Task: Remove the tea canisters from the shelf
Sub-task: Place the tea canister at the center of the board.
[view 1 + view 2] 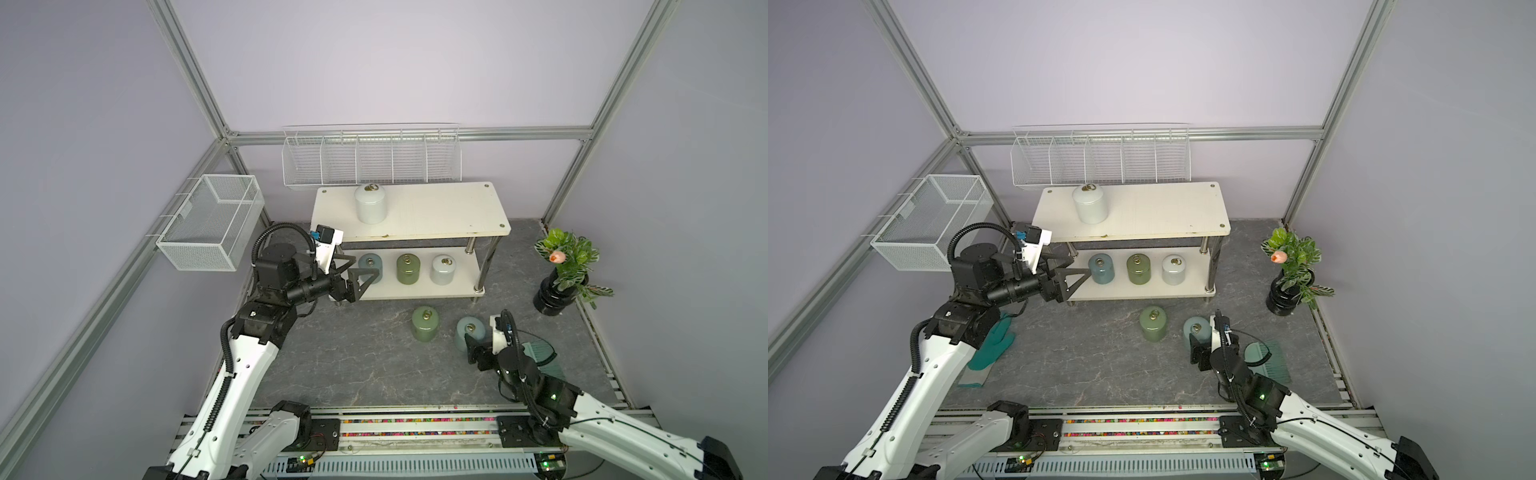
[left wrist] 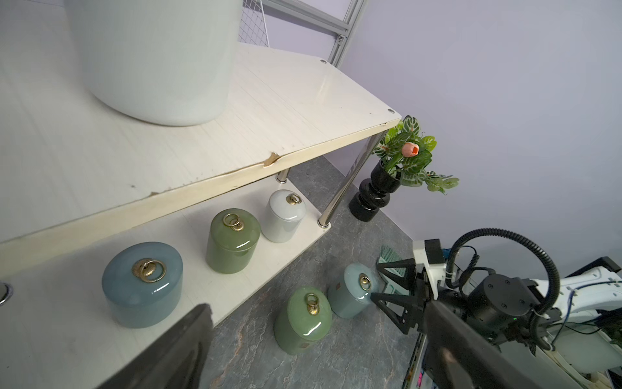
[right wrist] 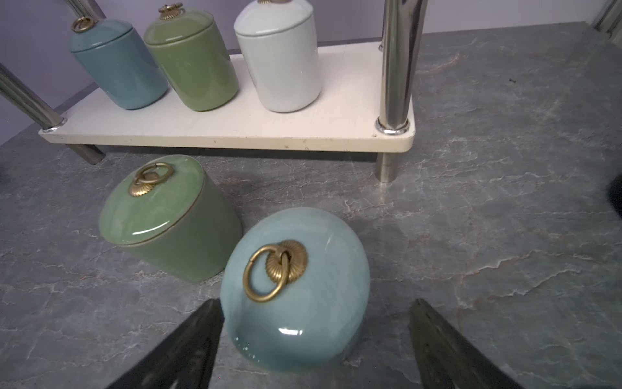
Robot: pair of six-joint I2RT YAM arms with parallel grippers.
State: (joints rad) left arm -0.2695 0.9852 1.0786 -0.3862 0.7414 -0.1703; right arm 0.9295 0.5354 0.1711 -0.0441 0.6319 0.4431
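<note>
The shelf (image 1: 436,208) carries a white tea canister (image 1: 370,203) on its top board. A blue canister (image 1: 1101,269), a green one (image 1: 1138,269) and a white one (image 1: 1173,269) stand in a row on the lower board. Off the shelf, on the stone tabletop in front, stand a green canister (image 1: 425,324) and a pale blue canister (image 3: 292,289). My right gripper (image 3: 316,301) is open around the pale blue canister's near side, with a clear gap at one finger. In front of the top board's left end my left gripper (image 1: 1081,266) is open and empty, short of the white canister there.
A black vase with a plant (image 1: 555,293) stands at the right, beyond the shelf's end. White wire baskets hang on the left wall (image 1: 212,224) and on the back rail (image 1: 370,160). A green brush (image 1: 1273,359) lies by my right arm, a teal glove (image 1: 990,353) by my left.
</note>
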